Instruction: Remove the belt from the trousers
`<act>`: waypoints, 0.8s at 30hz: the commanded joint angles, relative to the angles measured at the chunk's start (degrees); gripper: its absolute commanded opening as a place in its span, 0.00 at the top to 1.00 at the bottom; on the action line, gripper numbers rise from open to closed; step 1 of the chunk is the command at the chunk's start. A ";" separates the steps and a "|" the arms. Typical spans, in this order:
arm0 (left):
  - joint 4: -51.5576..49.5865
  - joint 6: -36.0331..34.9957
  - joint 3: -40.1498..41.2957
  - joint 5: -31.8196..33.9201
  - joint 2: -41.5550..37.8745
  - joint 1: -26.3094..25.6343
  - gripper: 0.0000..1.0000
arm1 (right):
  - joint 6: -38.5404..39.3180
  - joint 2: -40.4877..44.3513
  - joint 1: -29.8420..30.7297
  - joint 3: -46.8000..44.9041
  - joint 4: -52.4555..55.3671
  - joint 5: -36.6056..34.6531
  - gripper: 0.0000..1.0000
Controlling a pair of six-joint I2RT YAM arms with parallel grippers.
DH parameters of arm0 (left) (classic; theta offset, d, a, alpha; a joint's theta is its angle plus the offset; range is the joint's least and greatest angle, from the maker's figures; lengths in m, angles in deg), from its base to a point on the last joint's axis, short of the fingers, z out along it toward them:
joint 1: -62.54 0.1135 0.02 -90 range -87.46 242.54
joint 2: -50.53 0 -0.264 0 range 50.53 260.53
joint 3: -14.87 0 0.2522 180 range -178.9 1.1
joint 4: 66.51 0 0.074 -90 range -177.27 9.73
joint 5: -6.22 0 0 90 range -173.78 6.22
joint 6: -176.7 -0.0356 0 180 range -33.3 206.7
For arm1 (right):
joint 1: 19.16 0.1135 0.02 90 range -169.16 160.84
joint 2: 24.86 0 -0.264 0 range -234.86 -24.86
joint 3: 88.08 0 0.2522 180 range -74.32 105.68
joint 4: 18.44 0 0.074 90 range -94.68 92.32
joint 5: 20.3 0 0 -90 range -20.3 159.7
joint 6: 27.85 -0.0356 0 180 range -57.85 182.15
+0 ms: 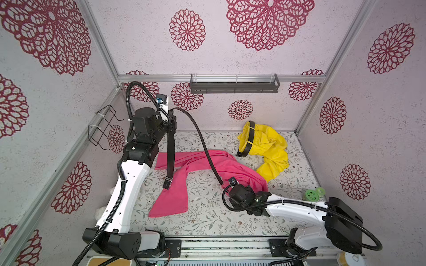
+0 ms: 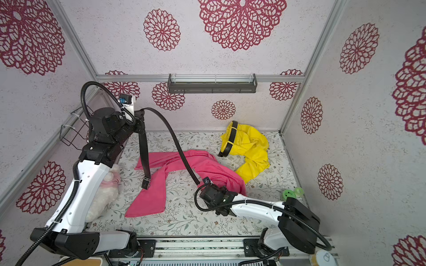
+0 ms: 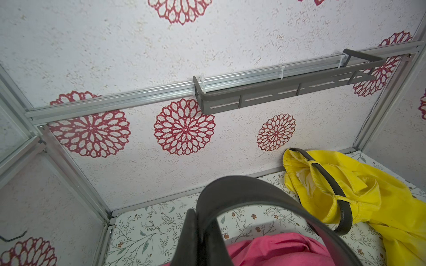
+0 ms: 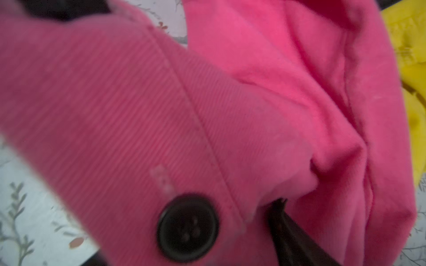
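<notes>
Pink trousers (image 1: pixel 175 195), yellow trousers (image 1: pixel 274 149), two belts: my left gripper (image 1: pixel 171 118) clamps one belt (image 1: pixel 170 156) aloft; right gripper is wide open, whether closing I cannot tell

Bright, even, diffuse light, soft shadows in both top views, wide-angle bowing at picture edges, right wrist close-up blurred on pink corduroy trousers (image 4: pixel 138 103) and black round button (image 4: pixel 187 228).

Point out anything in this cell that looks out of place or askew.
A white plush toy lies under the left arm by the side wall, unrelated to the clothes. The yellow trousers sit crumpled by the back wall, a dark belt threaded through them. Nothing looks spilled or damaged.
</notes>
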 commanded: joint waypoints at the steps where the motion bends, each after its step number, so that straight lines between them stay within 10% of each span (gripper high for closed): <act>1: 1.88 -2.19 -3.19 2.11 -0.82 0.63 1.00 | -2.88 -1.16 -0.13 1.47 1.87 -5.92 0.65; 5: 1.31 -3.07 -7.80 2.70 -0.28 3.61 1.00 | -7.08 0.94 -0.15 -1.11 2.32 -1.79 1.00; 24: -2.93 -3.56 -26.86 -0.33 5.21 7.63 1.00 | -15.11 3.15 -1.75 -9.42 6.17 8.35 0.99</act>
